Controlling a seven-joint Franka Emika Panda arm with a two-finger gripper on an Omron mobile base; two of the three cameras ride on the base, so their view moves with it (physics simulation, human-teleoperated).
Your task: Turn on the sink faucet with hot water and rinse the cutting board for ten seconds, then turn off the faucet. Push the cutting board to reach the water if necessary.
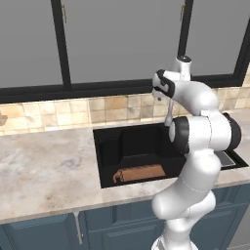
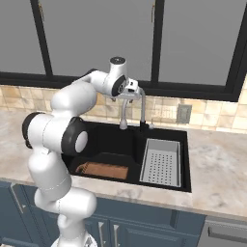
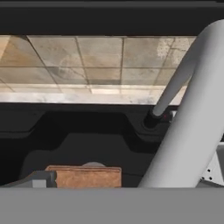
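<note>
The sink faucet (image 2: 143, 108) arches over the back of the black sink (image 2: 116, 140), its nozzle pointing down; no water runs from it. My gripper (image 2: 131, 90) hovers open at the top of the faucet's arch, holding nothing. From the left base view the gripper (image 1: 160, 95) sits just above the faucet (image 1: 169, 116). The grey faucet (image 3: 188, 131) rises very close on the right of the hand view. The brown cutting board (image 2: 103, 170) lies flat on the sink floor near the front wall; it also appears as the cutting board (image 1: 139, 173) and the cutting board (image 3: 85, 176).
A grey perforated drain tray (image 2: 161, 161) fills the sink's right part. Marble counter (image 1: 44, 166) surrounds the basin, with a tiled backsplash and dark-framed windows behind. A wall outlet (image 2: 182, 113) sits right of the faucet. My own arm blocks the sink's right side in the left base view.
</note>
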